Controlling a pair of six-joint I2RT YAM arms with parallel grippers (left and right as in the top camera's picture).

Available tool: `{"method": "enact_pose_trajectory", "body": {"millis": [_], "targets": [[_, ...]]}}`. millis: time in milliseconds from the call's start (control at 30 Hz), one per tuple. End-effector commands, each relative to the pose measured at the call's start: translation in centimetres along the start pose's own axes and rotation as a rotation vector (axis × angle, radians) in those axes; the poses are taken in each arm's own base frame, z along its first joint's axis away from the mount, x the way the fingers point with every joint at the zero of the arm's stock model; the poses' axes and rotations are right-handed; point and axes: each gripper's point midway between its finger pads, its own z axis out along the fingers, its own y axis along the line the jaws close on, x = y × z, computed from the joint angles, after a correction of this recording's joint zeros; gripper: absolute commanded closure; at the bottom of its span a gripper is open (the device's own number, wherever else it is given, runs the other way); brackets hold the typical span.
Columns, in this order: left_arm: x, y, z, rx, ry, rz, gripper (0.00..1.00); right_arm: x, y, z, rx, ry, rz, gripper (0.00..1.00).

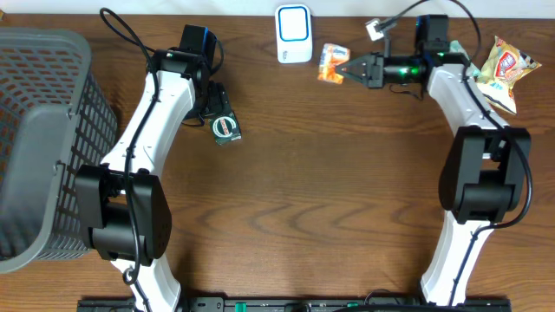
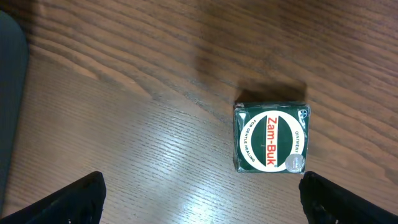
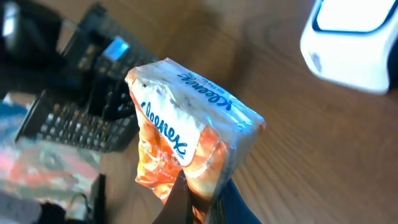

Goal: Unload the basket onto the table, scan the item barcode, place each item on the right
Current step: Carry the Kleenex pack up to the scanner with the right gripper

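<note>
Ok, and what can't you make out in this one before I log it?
- Barcode on the Kleenex pack: the right wrist view shows only the branded face, the right claw covers its lower end, and overhead it is too small.
- The scanner: cut off by the right wrist frame's top-right corner.
- Zam-Buk box: the left wrist view shows only its top, so its sides are hidden.
- Dark object, left in the right wrist view: too blurred to identify.

— How's the light?
— Bright, even from above; glare streaks the bench point(image 2: 161, 149) in the left wrist view.
— Focus?
— Right wrist view: tissue pack point(image 3: 186, 118) sharp, everything behind it blurred.
</note>
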Motion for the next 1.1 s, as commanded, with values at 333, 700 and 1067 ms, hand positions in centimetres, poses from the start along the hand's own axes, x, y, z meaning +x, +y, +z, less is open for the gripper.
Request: {"method": "enact_pose_trajectory", "body": {"millis": [333, 700, 1067], "targets": [[-0.2, 0.1, -0.4, -0.004, -0.013, 0.007, 0.02, -0.4, 3.6, 1.4, -0.156, -0.01, -0.166, 0.99], [-0.2, 0.1, -0.4, -0.004, -0.013, 0.007, 0.02, 0.8, 9.0, 5.1, -0.378, 0.068, 0.038, 0.99], [-0.2, 0.1, -0.4, -0.004, -0.013, 0.007, 0.02, 1.1, 7.9, 5.5, -0.305, 0.086, 0.07, 0.99]]}}
